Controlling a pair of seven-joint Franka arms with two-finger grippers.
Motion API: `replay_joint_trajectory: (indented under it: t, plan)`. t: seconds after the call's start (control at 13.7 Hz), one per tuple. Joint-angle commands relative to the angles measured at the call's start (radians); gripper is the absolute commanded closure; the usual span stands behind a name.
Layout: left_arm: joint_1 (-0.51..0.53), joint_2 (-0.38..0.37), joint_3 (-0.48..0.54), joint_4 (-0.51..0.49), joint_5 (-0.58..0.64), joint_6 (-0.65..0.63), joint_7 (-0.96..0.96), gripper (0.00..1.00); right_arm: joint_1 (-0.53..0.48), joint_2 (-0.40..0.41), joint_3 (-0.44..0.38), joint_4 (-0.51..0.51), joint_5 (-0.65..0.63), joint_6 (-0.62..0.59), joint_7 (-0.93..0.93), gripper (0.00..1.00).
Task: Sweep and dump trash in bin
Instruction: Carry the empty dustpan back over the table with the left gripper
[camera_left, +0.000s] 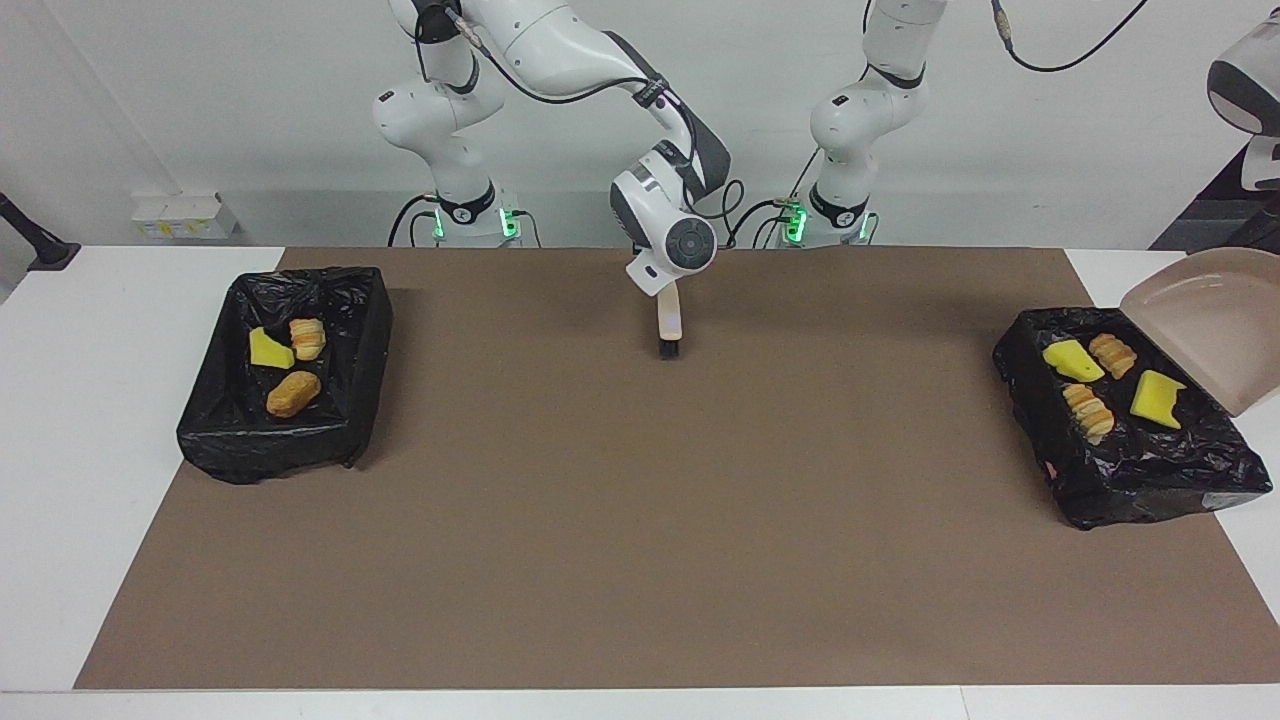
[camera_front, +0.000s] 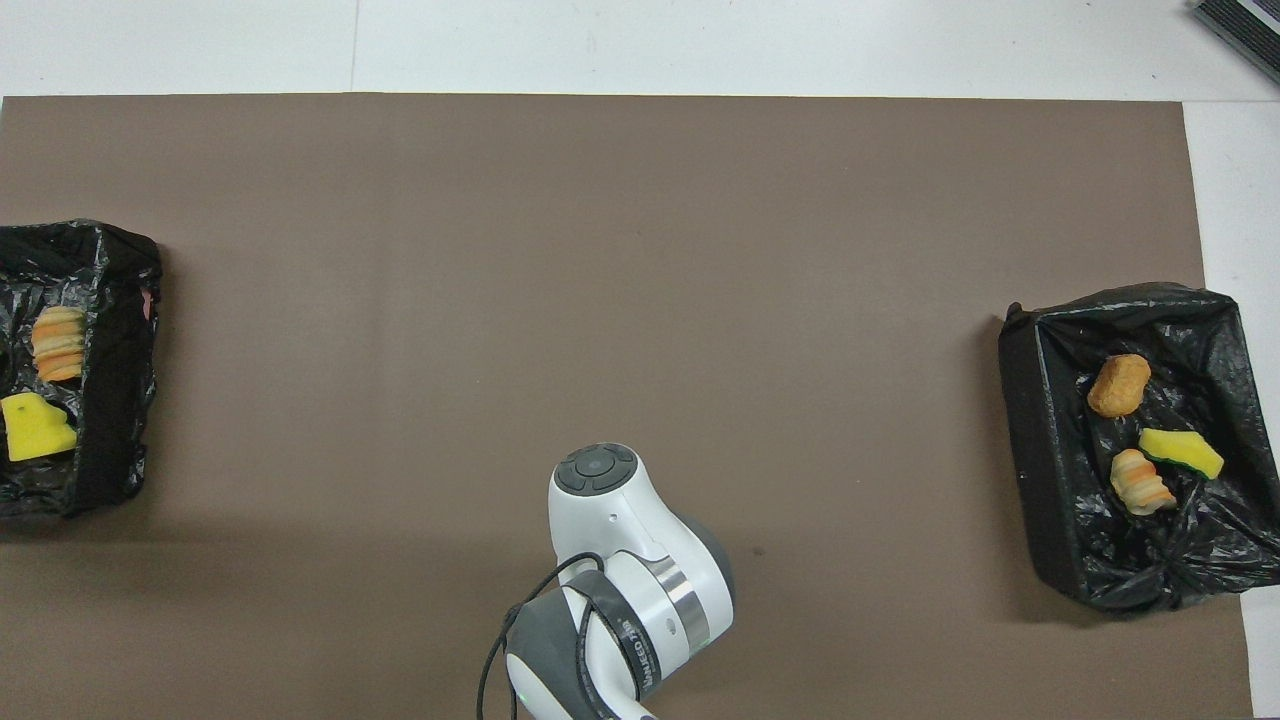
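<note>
Trash is seen lying in two bins. Dustpan is tipped over one, its left gripper out of view. Right gripper is clamped on brush. A careless dustpan withdrawal could snag the bag.

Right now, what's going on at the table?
Trash is being dumped. The dustpan is tipped up, empty, over the bin at the left arm's end of the table, which holds four scraps. Whatever holds the dustpan is out of view. The right gripper holds the brush, bristles down on the brown mat near the robots. The other bin holds three scraps. No trash lies on the mat.
</note>
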Motion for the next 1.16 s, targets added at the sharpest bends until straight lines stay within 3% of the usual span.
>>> replay_joint_trajectory:
  t: [0.0,0.07,0.15,0.22,0.58,0.65,0.73,1.09]
  plan:
    - [-0.037,-0.022,0.01,0.038,0.019,0.011,0.074,1.0,-0.011,0.007,0.007,-0.005,0.016,0.02,0.022,0.86]
    - [-0.047,-0.026,0.002,0.051,-0.01,0.002,0.087,1.0,-0.011,0.007,0.007,-0.003,0.017,0.02,0.022,0.84]
    - [-0.054,-0.038,-0.001,0.054,-0.065,0.0,0.088,1.0,-0.012,0.005,0.007,-0.005,0.016,0.02,0.022,0.58]
    - [-0.057,-0.051,-0.004,0.054,-0.115,0.0,0.094,1.0,-0.015,0.005,0.007,0.0,0.016,0.018,0.022,0.39]
    - [-0.072,-0.055,-0.065,0.071,-0.39,-0.041,0.058,1.0,-0.055,-0.038,0.005,0.015,0.011,-0.032,0.022,0.35]
    - [-0.074,-0.055,-0.068,0.071,-0.434,-0.063,0.021,1.0,-0.074,-0.08,0.001,0.009,-0.001,-0.047,0.023,0.07]
    - [-0.075,-0.055,-0.082,0.071,-0.458,-0.096,-0.031,1.0,-0.104,-0.107,-0.005,0.012,-0.009,-0.072,0.022,0.0]
    - [-0.101,-0.062,-0.241,0.06,-0.513,-0.233,-0.461,1.0,-0.349,-0.28,-0.006,0.017,-0.116,-0.077,-0.073,0.0]
